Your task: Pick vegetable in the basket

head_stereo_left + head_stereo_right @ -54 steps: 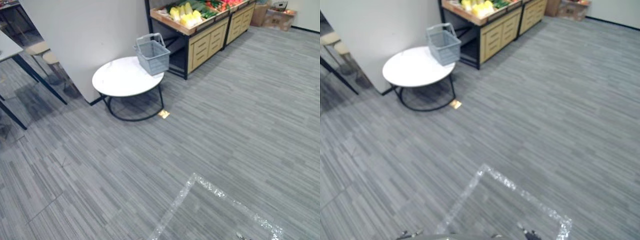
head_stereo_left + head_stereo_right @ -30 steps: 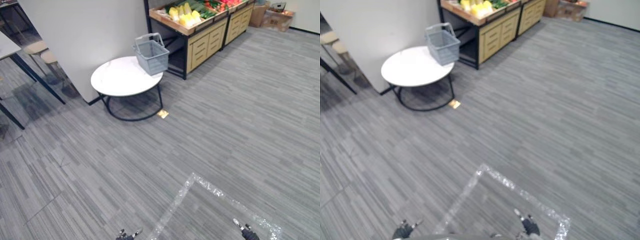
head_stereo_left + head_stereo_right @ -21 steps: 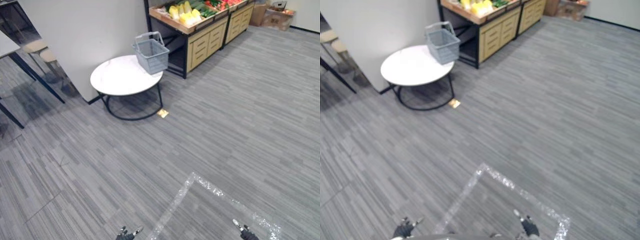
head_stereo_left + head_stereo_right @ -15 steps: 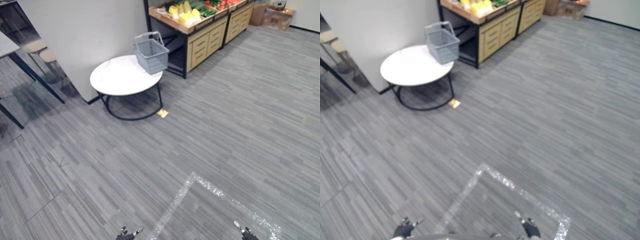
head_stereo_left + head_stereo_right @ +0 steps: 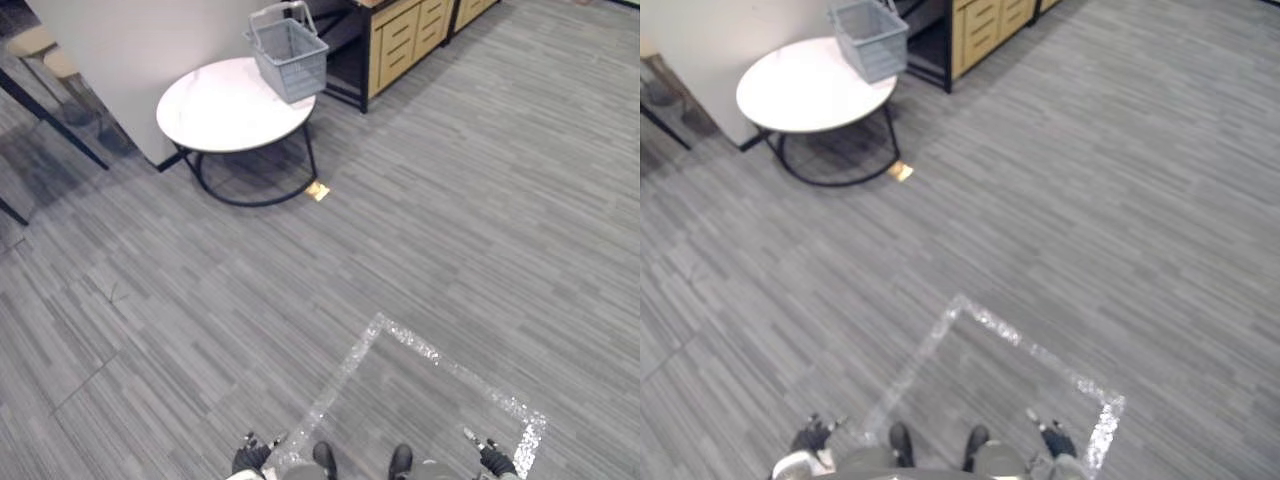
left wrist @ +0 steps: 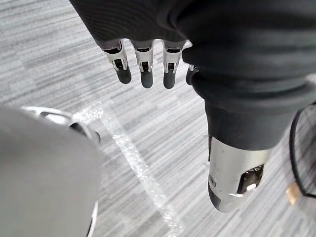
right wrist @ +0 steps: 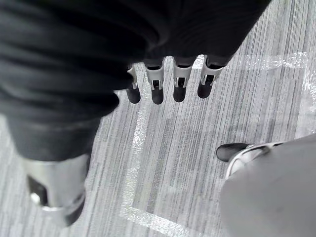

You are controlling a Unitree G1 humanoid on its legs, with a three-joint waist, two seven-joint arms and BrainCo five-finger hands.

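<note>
A grey wire basket [image 5: 288, 45] with its handle raised stands on the far edge of a round white table [image 5: 220, 105], well ahead of me and to the left. It looks empty from here. My left hand [image 5: 250, 458] and right hand [image 5: 493, 460] hang low at my sides, far from the table. In the left wrist view the left hand's fingers [image 6: 143, 69] point straight down at the carpet and hold nothing. In the right wrist view the right hand's fingers [image 7: 165, 86] are straight too, with nothing in them.
A wooden drawer cabinet [image 5: 400, 30] stands just right of the table, and a white wall panel [image 5: 130, 40] rises behind it. A small tan piece [image 5: 318, 190] lies by the table's black legs. Shiny tape [image 5: 440, 360] marks a square on the grey carpet around me.
The whole picture has shifted: the camera now looks further down, so the shelf top with the vegetables has left the view. Both hands still hang low.
</note>
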